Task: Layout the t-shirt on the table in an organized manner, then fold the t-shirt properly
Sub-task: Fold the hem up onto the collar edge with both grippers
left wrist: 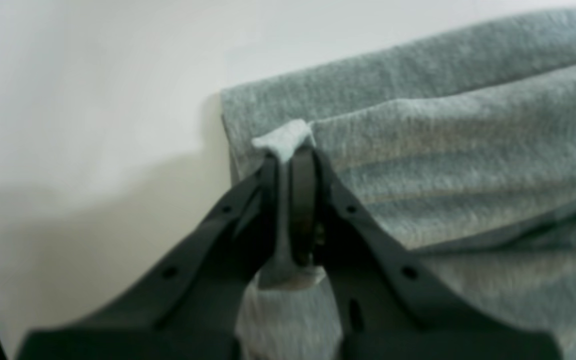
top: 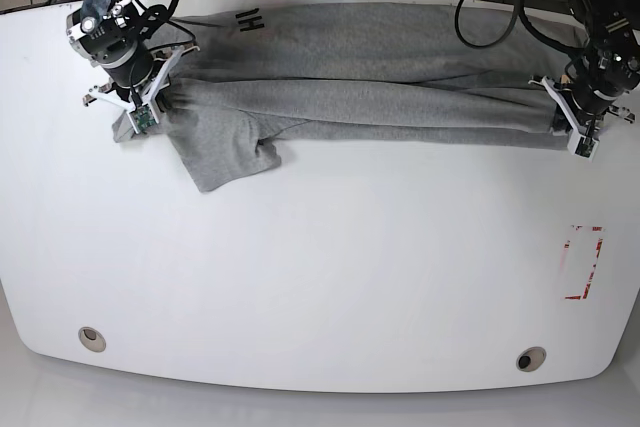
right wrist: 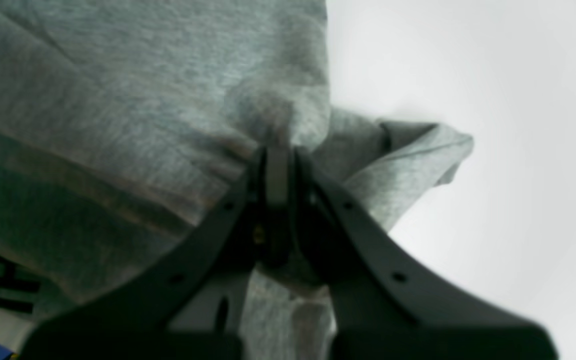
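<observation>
Nearest me, the front of the worktop (top: 300, 287) is bare white, with two round metal grommets (top: 92, 338) near its front edge and a red-and-white mark (top: 583, 262) off to one side. Farther back, a short sleeve (top: 228, 154) lies loose on the surface, pointing toward the front.

Beyond it the t-shirt (top: 380, 97) is stretched in a long grey band across the far half, running side to side between the two arms. It appears doubled lengthwise, with a lifted fold running along the middle, and a scrap of black lettering (top: 245, 19) shows at the far edge.

The right gripper (right wrist: 278, 165) has its fingers pressed together, pinching a bunch of cloth beside the sleeve. The left gripper (left wrist: 290, 160) is likewise pinched onto a corner of fabric at the opposite end, its fingers shut with a tab of cloth poking out between them.

What matters for the coming move, I'd say, is that the shirt's long axis lies straight along the line joining the two arms. Each arm holds its own end and neither is nearer the middle, so any lift, pull or fold-over has to be made by both together, across that axis.
</observation>
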`<state>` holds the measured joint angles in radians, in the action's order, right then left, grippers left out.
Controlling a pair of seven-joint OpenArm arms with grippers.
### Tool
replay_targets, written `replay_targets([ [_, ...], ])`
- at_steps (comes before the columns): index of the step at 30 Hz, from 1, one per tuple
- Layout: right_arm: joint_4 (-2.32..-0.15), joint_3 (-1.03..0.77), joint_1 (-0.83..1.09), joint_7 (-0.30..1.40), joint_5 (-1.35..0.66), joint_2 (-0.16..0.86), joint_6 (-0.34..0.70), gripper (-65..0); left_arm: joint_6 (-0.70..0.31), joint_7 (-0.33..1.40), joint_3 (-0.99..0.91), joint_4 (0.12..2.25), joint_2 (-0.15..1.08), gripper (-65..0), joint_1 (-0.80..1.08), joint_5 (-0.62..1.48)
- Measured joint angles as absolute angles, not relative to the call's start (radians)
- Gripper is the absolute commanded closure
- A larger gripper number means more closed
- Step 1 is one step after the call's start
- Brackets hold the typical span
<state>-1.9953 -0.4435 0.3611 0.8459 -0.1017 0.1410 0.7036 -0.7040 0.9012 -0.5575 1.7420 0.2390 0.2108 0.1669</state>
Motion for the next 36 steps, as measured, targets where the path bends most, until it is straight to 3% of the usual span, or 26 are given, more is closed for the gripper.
replay_targets([
  [14,-1.995,-0.443,0.400,0.842,-0.102,0.138,0.704,-2.2,-0.704,0.901,-0.554,1.767,0.258,0.0,0.305,0.171],
  [16,-1.995,-0.443,0.411,0.842,-0.102,0.138,0.704,-4.8,-0.704,0.901,-0.554,1.768,0.271,0.0,0.310,0.171],
  [20,-1.995,-0.443,0.425,0.842,-0.105,0.138,0.704,-20.1,-0.704,0.900,-0.555,1.768,0.278,-13.6,0.321,0.169],
  [22,-1.995,-0.443,0.430,0.842,-0.100,0.138,0.704,-30.0,-0.704,0.900,-0.554,1.768,0.278,-23.7,0.333,0.170],
  [24,-1.995,-0.443,0.433,0.847,-0.096,0.139,0.703,-40.9,-0.703,0.899,-0.554,1.768,0.278,-39.3,0.346,0.169],
  [26,-1.995,-0.445,0.437,0.846,-0.094,0.139,0.703,-46.3,-0.704,0.903,-0.554,1.768,0.284,-49.6,0.358,0.166],
  [28,-1.995,-0.445,0.441,0.846,-0.094,0.139,0.703,-46.8,-0.704,0.903,-0.554,1.768,0.290,-53.2,0.364,0.166],
  [36,-1.995,-0.445,0.432,0.846,-0.101,0.139,0.704,-37.6,-0.703,0.969,-0.566,1.853,0.292,-51.2,0.360,0.168],
])
